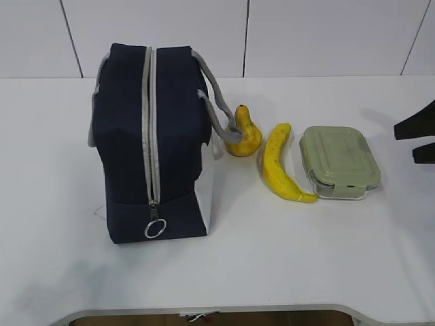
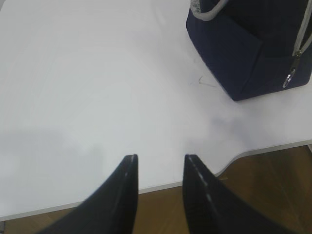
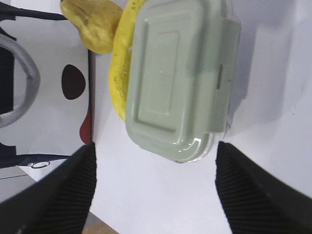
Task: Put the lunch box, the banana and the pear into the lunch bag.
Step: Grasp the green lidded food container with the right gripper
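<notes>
The navy lunch bag [image 1: 153, 149] stands at centre left, its grey zipper [image 1: 149, 122] shut with the ring pull [image 1: 155, 229] at the near end. To its right lie the pear [image 1: 242, 136], the banana [image 1: 282, 163] and the green-lidded lunch box [image 1: 338, 161]. My right gripper [image 1: 406, 144] is open and empty just right of the lunch box. In the right wrist view it [image 3: 155, 151] stands wide open just short of the lunch box's [image 3: 180, 78] end, with the banana [image 3: 122, 87] and pear [image 3: 95, 22] beyond. My left gripper [image 2: 160, 163] is open and empty over the table's front edge, left of the bag [image 2: 243, 48].
The white table [image 1: 306, 258] carries nothing else. Its front edge [image 2: 253, 151] has a curved cut-out with brown floor below. A white panelled wall [image 1: 306, 34] stands behind. The bag's grey handles [image 1: 214, 102] lie towards the pear.
</notes>
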